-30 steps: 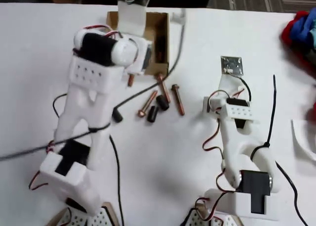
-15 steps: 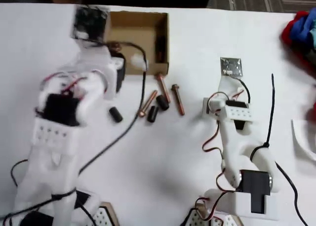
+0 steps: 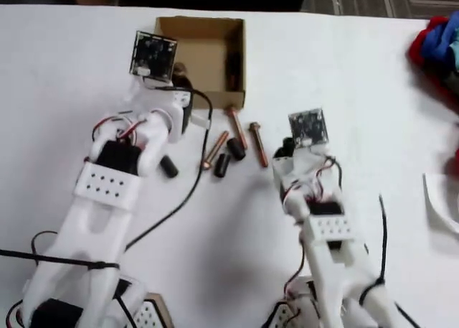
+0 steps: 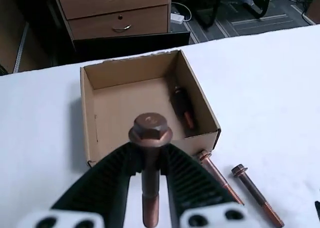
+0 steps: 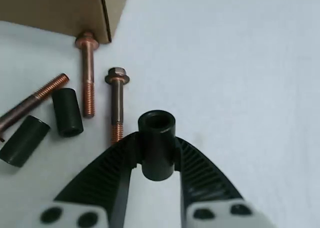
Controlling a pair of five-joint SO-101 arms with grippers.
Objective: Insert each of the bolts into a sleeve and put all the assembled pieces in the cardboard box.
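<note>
The right gripper (image 5: 157, 138), pinching a sleeve (image 5: 158, 148), has swung toward the loose bolts (image 5: 117, 101); the left gripper (image 4: 150, 153) pinches a bolt (image 4: 150, 178).

Looks like an office or lab rm tbh: wooden drawer unit (image 4: 115, 11) w/ metal handles just past the far edge of the white table (image 4: 280, 88), grey carpet tiles (image 4: 250, 23) on the floor, prob chair legs (image 4: 216, 8) back there too.

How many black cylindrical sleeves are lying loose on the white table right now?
3. One black cylindrical sleeve lies between the copper bolts, a second close beside it, and a third apart, near the left arm. The right gripper holds a fourth.
</note>
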